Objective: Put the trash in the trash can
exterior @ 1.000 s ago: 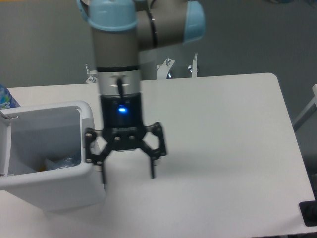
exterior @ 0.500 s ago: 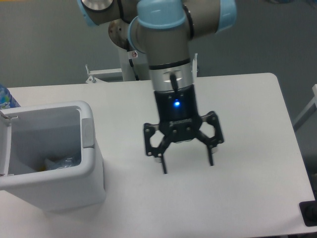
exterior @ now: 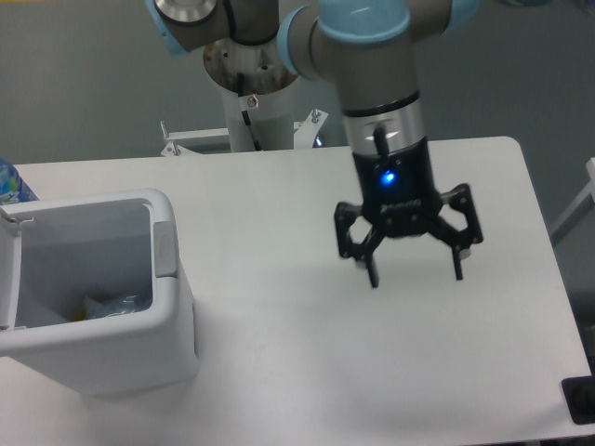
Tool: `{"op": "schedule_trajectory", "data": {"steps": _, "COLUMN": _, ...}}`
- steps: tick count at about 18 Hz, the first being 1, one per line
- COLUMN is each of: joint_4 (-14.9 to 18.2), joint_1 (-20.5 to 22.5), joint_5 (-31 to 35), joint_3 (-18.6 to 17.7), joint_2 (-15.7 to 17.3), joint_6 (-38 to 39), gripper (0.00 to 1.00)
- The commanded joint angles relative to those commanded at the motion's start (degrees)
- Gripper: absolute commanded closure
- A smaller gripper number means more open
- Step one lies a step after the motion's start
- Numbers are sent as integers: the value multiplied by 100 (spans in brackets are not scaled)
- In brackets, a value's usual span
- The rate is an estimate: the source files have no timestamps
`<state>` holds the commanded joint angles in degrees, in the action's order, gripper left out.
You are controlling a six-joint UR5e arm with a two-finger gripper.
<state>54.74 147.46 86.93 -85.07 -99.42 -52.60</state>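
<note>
The white boxy trash can (exterior: 139,358) stands at the table's front left with its top open. Inside it, near the bottom, lies the trash (exterior: 112,305): a crumpled pale wrapper and clear bluish plastic, only partly visible. My gripper (exterior: 415,273) hangs over the right half of the table, well away from the can. Its two black fingers are spread wide apart and hold nothing.
The white table (exterior: 279,204) ends in a rounded corner at the far right. A blue-labelled object (exterior: 11,183) peeks in at the left edge behind the can. The arm's base (exterior: 251,102) stands behind the table, and a black item (exterior: 581,400) sits at the lower right.
The arm has swung from beside the trash can toward the right and slightly back across the table. The gripper stayed open and empty throughout.
</note>
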Motion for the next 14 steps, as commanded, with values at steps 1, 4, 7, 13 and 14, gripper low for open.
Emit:
{"op": "schedule_trajectory", "data": {"steps": 1, "joint_4": 159, "joint_1": 158, "joint_5": -18, "joint_3": -80, "joint_2": 132, "joint_6": -378, "gripper": 0}}
{"op": "schedule_trajectory", "data": {"steps": 4, "joint_4": 834, "joint_1": 501, "joint_5": -18, "joint_3": -133, "joint_2": 440, "joint_6": -1319, "gripper": 0}}
{"op": "schedule_trajectory", "data": {"steps": 7, "joint_4": 1276, "joint_1": 748, "joint_5": 17, "joint_3": -168, "joint_2": 651, "joint_6": -2392, "gripper": 0}}
{"op": "schedule_trajectory", "data": {"steps": 13, "joint_4": 1320, "joint_1": 924, "joint_5": 26, "joint_3": -230, "joint_2": 749, "joint_6": -2755, "gripper": 0}}
{"op": "schedule_trajectory", "data": {"steps": 14, "joint_4": 1320, "joint_1": 924, "joint_5": 26, "joint_3": -230, "joint_2": 749, "joint_6": -2755, "gripper": 0}}
